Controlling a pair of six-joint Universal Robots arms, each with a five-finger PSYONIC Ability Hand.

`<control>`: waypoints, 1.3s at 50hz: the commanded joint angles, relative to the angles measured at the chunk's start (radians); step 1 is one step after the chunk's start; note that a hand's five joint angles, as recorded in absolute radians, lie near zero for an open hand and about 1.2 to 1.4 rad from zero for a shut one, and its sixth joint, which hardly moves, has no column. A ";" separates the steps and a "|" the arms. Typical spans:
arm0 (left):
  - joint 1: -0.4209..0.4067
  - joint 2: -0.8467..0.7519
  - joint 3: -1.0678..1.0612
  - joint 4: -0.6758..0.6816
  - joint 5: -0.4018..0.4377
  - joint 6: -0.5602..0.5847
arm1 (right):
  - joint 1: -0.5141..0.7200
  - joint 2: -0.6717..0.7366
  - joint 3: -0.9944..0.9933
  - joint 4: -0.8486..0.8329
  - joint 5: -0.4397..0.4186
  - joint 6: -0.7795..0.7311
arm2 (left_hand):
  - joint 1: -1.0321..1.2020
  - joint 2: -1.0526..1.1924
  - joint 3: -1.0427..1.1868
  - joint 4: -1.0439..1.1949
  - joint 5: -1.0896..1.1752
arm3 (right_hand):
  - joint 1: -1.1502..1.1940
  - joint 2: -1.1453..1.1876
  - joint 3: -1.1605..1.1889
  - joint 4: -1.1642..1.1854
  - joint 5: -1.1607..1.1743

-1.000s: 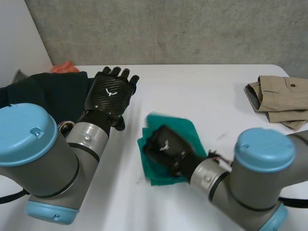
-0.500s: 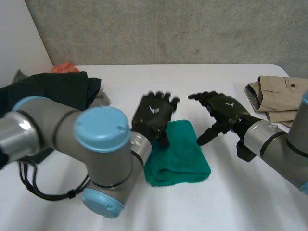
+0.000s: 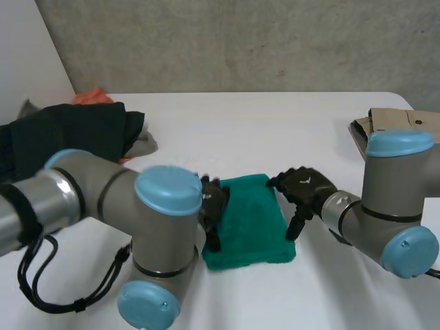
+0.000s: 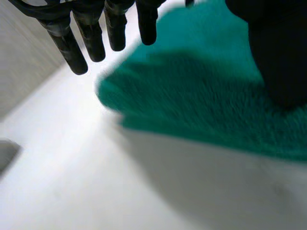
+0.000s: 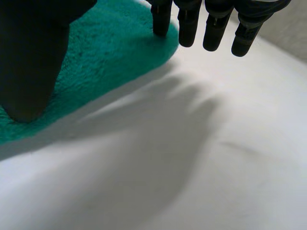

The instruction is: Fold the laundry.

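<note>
Black left hand (image 3: 214,205) sits at the left edge of the green folded terry towel (image 3: 251,218). Its fingers (image 4: 91,40) are straight and slightly spread, hanging past the towel's corner over bare table; whether they touch the cloth is unclear. Its thumb (image 4: 276,48) rests on the towel's top face. No curl, no pinch, the hand is relaxed.

Black right hand (image 3: 302,187) is at the towel's right edge. Its fingers (image 5: 192,21) are straight, side by side with small gaps. One fingertip is right at the towel's rim and the others are over the table just beside it. The thumb (image 5: 31,57) is planted on the green pile. Nothing is gripped here either.

The towel lies flat between the two hands, near the middle of the white table (image 3: 227,130), a thick doubled-over rectangle.

The left arm (image 3: 168,191), grey joint with light-blue cap, is just left of the towel and covers part of its hand. The right arm (image 3: 392,206) bends in from the right.

A dark heap of clothes (image 3: 69,134) lies at the table's far left, with an orange cloth (image 3: 93,97) behind it and a grey scrap of cloth (image 3: 142,144) poking out at its right side. A folded beige garment (image 3: 402,118) lies at the far right, partly behind the right arm's cap. A grey concrete wall (image 3: 240,41) stands behind the table.
</note>
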 commanded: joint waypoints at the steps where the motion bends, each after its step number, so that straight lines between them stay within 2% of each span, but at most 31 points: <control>1: 0.011 0.180 0.012 0.052 0.017 0.002 | 0.011 -0.162 0.098 -0.112 0.045 -0.020 | 0.008 -0.007 -0.013 -0.005 -0.025 | -0.046 -0.041 -0.041 -0.040 -0.043; 5: 0.056 0.232 0.012 0.076 0.117 0.002 | 0.032 -0.286 0.216 -0.216 0.040 -0.030 | 0.017 0.002 -0.004 0.004 -0.017 | -0.046 -0.041 -0.041 -0.040 -0.043; 6: 0.075 0.255 0.012 0.078 0.190 -0.001 | 0.038 -0.304 0.243 -0.237 0.036 -0.031 | 0.028 0.013 0.008 0.015 -0.005 | -0.046 -0.041 -0.041 -0.040 -0.043; 8: 0.094 0.280 0.012 0.073 0.275 -0.004 | 0.061 -0.326 0.320 -0.295 0.030 -0.036 | 0.037 0.022 0.017 0.024 0.004 | -0.046 -0.041 -0.041 -0.040 -0.043; 9: 0.103 0.292 0.013 0.070 0.321 -0.007 | 0.069 -0.329 0.348 -0.314 0.027 -0.037 | 0.040 0.025 0.019 0.027 0.007 | -0.046 -0.041 -0.041 -0.040 -0.043; 10: 0.121 0.309 0.013 0.067 0.415 -0.013 | 0.077 -0.329 0.371 -0.331 0.024 -0.037 | 0.037 0.022 0.017 0.024 0.004 | -0.046 -0.041 -0.041 -0.040 -0.043; 13: 0.148 0.324 0.013 0.062 0.537 -0.030 | 0.115 -0.320 0.461 -0.398 -0.002 -0.039 | 0.037 0.022 0.017 0.024 0.004 | -0.046 -0.041 -0.041 -0.040 -0.043; 14: 0.166 0.329 0.013 0.055 0.601 -0.050 | 0.123 -0.318 0.480 -0.414 -0.010 -0.039 | 0.037 0.022 0.017 0.024 0.004 | -0.046 -0.041 -0.041 -0.040 -0.043; 18: 0.186 0.329 0.019 0.030 0.698 -0.093 | 0.144 -0.303 0.543 -0.509 -0.039 -0.042 | 0.037 0.022 0.017 0.024 0.004 | -0.046 -0.041 -0.041 -0.040 -0.043; 23: 0.194 0.321 0.021 0.029 0.714 -0.101 | 0.169 -0.199 0.543 -0.596 -0.035 -0.051 | 0.026 0.011 0.005 0.013 -0.008 | -0.046 -0.041 -0.041 -0.040 -0.043; 30: 0.192 0.314 0.007 0.030 0.715 -0.102 | 0.163 -0.124 0.494 -0.636 -0.022 -0.102 | 0.020 0.005 -0.001 0.007 -0.014 | -0.007 -0.002 -0.001 -0.001 -0.004; 36: 0.191 0.315 0.005 0.033 0.717 -0.101 | 0.161 -0.078 0.445 -0.653 -0.019 -0.129 | 0.020 0.005 -0.001 0.007 -0.014 | 0.428 0.433 0.433 0.434 0.430; 41: 0.194 0.323 0.005 0.033 0.717 -0.104 | 0.157 -0.073 0.403 -0.675 -0.018 -0.113 | 0.020 0.005 -0.001 0.007 -0.014 | 1.090 1.095 1.096 1.096 1.093; 42: 0.194 0.324 0.005 0.033 0.717 -0.104 | 0.157 -0.074 0.397 -0.679 -0.018 -0.111 | 0.020 0.005 -0.001 0.007 -0.014 | 1.106 1.111 1.112 1.112 1.109; 45: 0.194 0.327 0.007 0.033 0.717 -0.105 | 0.160 -0.074 0.356 -0.675 -0.012 -0.106 | 0.023 0.008 0.002 0.010 -0.011 | 1.043 1.047 1.048 1.048 1.045; 47: 0.194 0.327 0.008 0.035 0.717 -0.105 | 0.160 -0.074 0.334 -0.673 -0.012 -0.105 | 0.023 0.008 0.002 0.010 -0.011 | 0.873 0.877 0.878 0.879 0.875; 49: 0.194 0.329 0.009 0.035 0.717 -0.108 | 0.158 -0.071 0.316 -0.658 -0.012 -0.105 | 0.023 0.008 0.002 0.010 -0.011 | 0.597 0.602 0.602 0.603 0.599; 51: 0.191 0.329 0.007 0.035 0.717 -0.105 | 0.157 -0.070 0.310 -0.640 -0.021 -0.100 | 0.023 0.008 0.002 0.010 -0.011 | 0.569 0.574 0.575 0.575 0.572; 54: 0.191 0.329 0.007 0.033 0.715 -0.108 | 0.155 -0.048 0.293 -0.603 -0.024 -0.089 | 0.023 0.008 0.002 0.010 -0.011 | 0.402 0.407 0.408 0.408 0.405; 62: 0.189 0.327 0.001 0.033 0.715 -0.108 | 0.153 0.005 0.261 -0.589 -0.021 -0.099 | 0.020 0.005 -0.001 0.007 -0.014 | 0.346 0.351 0.351 0.352 0.348; 63: 0.189 0.327 -0.001 0.033 0.715 -0.108 | 0.150 0.005 0.261 -0.589 -0.021 -0.099 | 0.020 0.005 -0.001 0.007 -0.014 | 0.361 0.365 0.366 0.367 0.363; 65: 0.189 0.326 -0.001 0.033 0.715 -0.108 | 0.144 0.002 0.257 -0.589 -0.022 -0.100 | 0.020 0.005 -0.001 0.007 -0.014 | 0.530 0.535 0.535 0.536 0.533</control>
